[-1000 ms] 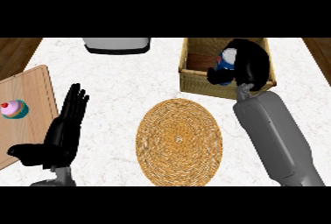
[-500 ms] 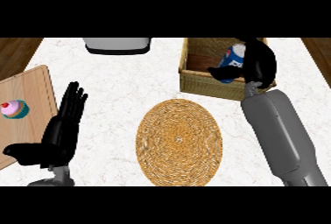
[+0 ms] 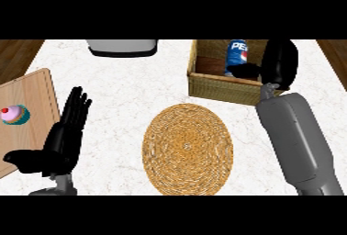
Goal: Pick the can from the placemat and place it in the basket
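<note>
As is judged from the can seen standing within, done: can (image 3: 236,53) lodged inside basket (image 3: 220,88).
Right hand (image 3: 279,57) fingers (image 3: 248,70): open, clear of can.
Remaining: draw hand away.

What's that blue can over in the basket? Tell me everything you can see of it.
The can is a blue drinks can with white lettering and a pale top rim, and it looks like painted metal. It stands roughly upright inside the woven basket at the counter's far right, well away from the round placemat. Its lower end is hidden behind a black part of the robot's right hand, which sits just to its right. The hand does not grip it.
</note>
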`<state>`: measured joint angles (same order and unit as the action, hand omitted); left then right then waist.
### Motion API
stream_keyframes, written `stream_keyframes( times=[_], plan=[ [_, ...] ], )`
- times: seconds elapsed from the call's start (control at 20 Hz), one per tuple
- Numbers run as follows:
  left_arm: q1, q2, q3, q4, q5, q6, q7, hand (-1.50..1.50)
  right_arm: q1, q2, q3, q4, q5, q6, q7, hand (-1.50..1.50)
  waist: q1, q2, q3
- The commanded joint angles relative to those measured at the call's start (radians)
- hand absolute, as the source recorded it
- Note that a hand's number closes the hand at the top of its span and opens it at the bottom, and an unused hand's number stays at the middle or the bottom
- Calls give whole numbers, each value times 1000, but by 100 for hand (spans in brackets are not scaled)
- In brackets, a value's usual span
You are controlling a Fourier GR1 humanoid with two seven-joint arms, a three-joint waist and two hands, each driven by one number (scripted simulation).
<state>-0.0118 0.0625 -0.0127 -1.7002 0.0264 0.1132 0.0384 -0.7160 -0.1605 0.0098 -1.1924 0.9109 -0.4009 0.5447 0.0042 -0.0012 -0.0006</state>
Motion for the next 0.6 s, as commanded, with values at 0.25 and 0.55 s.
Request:
stream_keyframes(
  times=[0.25,0.55],
  plan=[
    [27,-11,12,40,8,-15,-61,0,92,-51,-13,-292,92,63,149,-150,-9,-2,0],
    [-19,-23,-8,25,-18,13,5,0,152,-76,-123,-456,14,45,190,-150,-12,-1,0]
  ],
)
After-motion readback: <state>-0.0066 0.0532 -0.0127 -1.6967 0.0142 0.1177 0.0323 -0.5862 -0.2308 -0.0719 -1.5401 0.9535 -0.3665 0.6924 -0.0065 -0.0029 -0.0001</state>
